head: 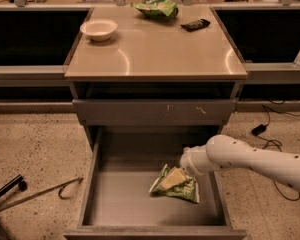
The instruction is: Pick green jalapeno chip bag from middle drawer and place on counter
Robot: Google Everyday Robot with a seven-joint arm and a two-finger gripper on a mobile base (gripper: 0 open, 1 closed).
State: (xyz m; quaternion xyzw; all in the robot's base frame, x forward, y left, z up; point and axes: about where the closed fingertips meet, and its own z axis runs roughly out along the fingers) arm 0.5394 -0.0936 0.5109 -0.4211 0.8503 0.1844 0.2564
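The green jalapeno chip bag (184,189) lies crumpled and flat on the floor of the open middle drawer (120,204), right of centre. My gripper (173,178) reaches in from the right on the white arm (250,161) and is down on the bag's top, covering its middle. The counter (155,54) is the glossy beige top of the cabinet above the drawer.
On the counter are a white bowl (98,29) at back left, a puffier green bag (157,6) at the back and a small black object (195,24). The scratched upper drawer front (150,111) is closed. Metal rods (35,194) lie on the floor left; cables (270,129) lie right.
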